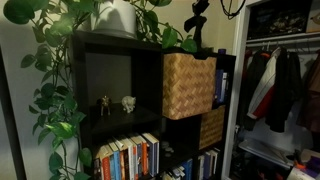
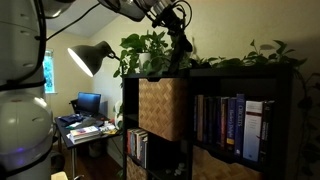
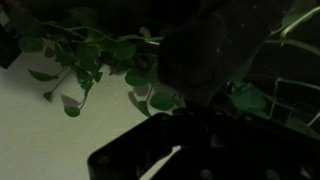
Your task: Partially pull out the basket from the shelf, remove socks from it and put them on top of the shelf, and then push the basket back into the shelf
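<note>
Trailing plant leaves [image 2: 150,48] crowded close around your gripper [image 2: 181,36] above the shelf [image 1: 108,40] top, and a white pot [image 1: 118,15] stood off to one side of the fingers. Just below them the basket [image 1: 188,85] jutted partway out of its upper compartment, its inside hidden from every view. The fingers were clenched, seemingly pinching a dark sock [image 3: 205,60] that hung toward the shelf top.
</note>
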`<state>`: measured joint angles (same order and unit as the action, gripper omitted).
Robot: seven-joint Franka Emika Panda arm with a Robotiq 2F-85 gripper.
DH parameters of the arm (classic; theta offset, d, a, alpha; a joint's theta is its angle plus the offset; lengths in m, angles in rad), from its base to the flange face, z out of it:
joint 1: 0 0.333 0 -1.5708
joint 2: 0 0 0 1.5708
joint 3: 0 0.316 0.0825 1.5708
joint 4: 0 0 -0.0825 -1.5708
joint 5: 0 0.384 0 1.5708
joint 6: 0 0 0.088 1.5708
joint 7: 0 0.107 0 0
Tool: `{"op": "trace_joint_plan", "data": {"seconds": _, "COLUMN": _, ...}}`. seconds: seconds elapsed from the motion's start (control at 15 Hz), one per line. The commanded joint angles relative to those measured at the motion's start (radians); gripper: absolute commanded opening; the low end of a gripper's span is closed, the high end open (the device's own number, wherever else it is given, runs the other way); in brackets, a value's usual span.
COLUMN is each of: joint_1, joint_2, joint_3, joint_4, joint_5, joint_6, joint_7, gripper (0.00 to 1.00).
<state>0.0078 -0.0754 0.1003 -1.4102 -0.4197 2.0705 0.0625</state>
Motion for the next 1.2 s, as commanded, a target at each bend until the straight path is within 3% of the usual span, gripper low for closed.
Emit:
{"op": "trace_joint_plan", "data": {"seconds": 0.0, "joint_1": -0.006, "joint_2": 0.046, "joint_3": -0.002, "joint_4": 0.09, "joint_5": -0.059, "joint_6": 0.019, "joint_7": 0.01, "gripper": 0.06}}
{"op": "trace_joint_plan", "data": {"seconds": 0.4, "joint_1": -0.016, "joint_2": 0.042, "joint_3": -0.013, "joint_4": 0.109, "joint_5": -0.145, "joint_6": 0.113, "joint_7": 0.018, "gripper": 0.06}}
{"op": "trace_joint_plan", "data": {"seconds": 0.73, "joint_1": -0.047, "joint_2": 0.032, "joint_3": -0.037, "joint_4": -0.051, "joint_5": -0.16, "joint_6": 0.282, "joint_7": 0.078, "gripper": 0.06}}
{"op": "trace_joint_plan", "data": {"seconds": 1.13, "joint_1": -0.054, "joint_2": 0.002, "joint_3": -0.038, "joint_4": -0.234, "joint_5": -0.208, "joint_6": 0.37, "joint_7": 0.148, "gripper": 0.06}}
